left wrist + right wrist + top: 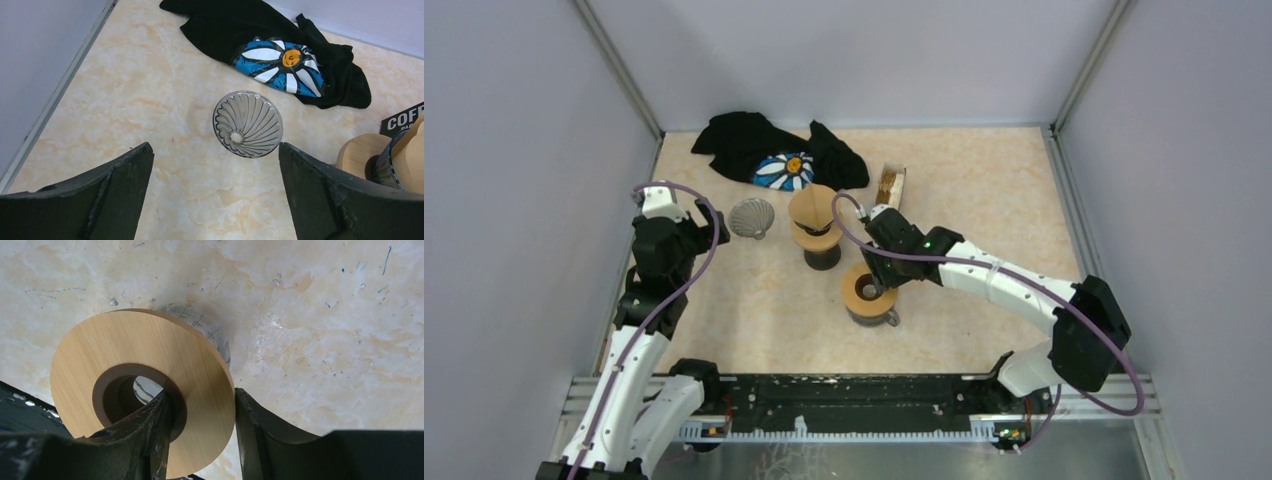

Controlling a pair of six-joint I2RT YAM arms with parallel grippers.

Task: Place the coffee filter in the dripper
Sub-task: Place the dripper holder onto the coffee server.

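Observation:
The dripper (247,124), a clear ribbed glass cone, lies on its side on the table, also seen in the top view (752,217). My left gripper (215,147) hovers just short of it, open and empty (707,222). A tan cone that looks like the coffee filter (814,207) sits on a black stand in mid-table. My right gripper (201,396) is shut on a wooden ring (200,365), one finger inside its hole and one outside the rim. The ring (864,288) rests on a glass vessel (212,330).
A black cloth with a daisy print (784,160) lies at the back, also in the left wrist view (280,55). A small coffee box (890,185) stands right of the filter stand. Grey walls and metal rails (629,95) enclose the table.

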